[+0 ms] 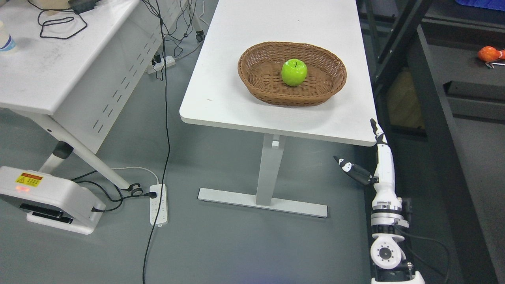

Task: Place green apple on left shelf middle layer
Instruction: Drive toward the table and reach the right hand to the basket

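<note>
The apple sits in a basket on the white desk; right hand hangs by its corner, fingers apart, empty, over grey floor

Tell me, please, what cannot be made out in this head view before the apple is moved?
- Left hand: outside the head view.
- Shelf: cut off by the right edge; its layers cannot be counted.
- Green apple: underside hidden by the wicker basket.
- Orange object on the shelf: too small to identify.
</note>
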### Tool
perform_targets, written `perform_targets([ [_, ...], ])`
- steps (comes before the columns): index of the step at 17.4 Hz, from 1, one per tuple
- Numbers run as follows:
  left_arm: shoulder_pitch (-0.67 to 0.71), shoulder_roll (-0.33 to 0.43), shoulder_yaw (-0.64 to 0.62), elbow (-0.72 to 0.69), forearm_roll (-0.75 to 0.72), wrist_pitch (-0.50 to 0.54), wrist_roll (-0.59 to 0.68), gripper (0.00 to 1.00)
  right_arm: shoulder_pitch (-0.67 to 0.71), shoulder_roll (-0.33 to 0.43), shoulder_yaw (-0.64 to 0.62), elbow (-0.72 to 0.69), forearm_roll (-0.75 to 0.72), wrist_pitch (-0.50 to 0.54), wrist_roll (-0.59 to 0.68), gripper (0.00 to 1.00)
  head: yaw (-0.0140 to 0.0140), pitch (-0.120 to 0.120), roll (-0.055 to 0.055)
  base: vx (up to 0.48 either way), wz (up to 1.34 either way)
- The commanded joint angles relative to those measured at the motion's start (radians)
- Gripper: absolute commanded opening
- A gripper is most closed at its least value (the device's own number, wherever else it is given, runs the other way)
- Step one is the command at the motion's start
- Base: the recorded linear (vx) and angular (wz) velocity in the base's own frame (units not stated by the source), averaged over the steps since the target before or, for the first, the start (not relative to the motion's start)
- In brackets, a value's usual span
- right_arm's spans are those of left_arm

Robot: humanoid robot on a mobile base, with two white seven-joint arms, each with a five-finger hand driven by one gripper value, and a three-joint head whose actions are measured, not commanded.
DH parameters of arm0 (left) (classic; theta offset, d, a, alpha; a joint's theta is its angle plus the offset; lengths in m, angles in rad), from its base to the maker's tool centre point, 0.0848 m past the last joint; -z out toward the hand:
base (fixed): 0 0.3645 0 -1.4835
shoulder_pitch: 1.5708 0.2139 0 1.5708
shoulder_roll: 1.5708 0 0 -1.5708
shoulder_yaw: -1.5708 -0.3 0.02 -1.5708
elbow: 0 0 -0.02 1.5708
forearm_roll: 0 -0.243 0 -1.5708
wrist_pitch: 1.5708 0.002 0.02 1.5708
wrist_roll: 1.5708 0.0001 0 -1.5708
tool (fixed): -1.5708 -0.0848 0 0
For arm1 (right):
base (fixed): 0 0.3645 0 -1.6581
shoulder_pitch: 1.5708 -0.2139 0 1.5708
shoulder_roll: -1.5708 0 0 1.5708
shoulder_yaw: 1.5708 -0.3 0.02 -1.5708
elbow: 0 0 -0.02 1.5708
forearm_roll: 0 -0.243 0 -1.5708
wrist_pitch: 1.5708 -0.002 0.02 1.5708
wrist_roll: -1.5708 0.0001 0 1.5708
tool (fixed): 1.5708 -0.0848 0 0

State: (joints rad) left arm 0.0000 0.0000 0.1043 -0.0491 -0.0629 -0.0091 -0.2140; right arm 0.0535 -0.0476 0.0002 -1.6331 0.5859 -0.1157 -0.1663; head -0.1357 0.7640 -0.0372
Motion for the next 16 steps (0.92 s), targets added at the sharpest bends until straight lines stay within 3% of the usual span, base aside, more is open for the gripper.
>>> perform_targets([
  [1,0.009,0.017,0.0,0.0,0.0,0.0,0.001,1.0,-0.011,-0.069,-0.029,-0.053,0.177,0.007,-0.016,1.0,0.0,0.0,0.0,0.166,0.17],
  [5,0.009,0.017,0.0,0.0,0.0,0.0,0.001,1.0,-0.014,-0.068,-0.063,-0.071,0.106,-0.077,0.104,1.0,0.0,0.0,0.0,0.189,0.23],
  [8,0.009,0.017,0.0,0.0,0.0,0.0,-0.001,1.0,-0.037,-0.07,-0.092,-0.071,0.009,-0.078,0.198,1.0,0.0,0.0,0.0,0.197,0.2],
  [16,0.009,0.017,0.0,0.0,0.0,0.0,-0.001,1.0,-0.084,-0.061,-0.056,-0.07,0.002,-0.078,0.269,1.0,0.0,0.0,0.0,0.196,0.11],
])
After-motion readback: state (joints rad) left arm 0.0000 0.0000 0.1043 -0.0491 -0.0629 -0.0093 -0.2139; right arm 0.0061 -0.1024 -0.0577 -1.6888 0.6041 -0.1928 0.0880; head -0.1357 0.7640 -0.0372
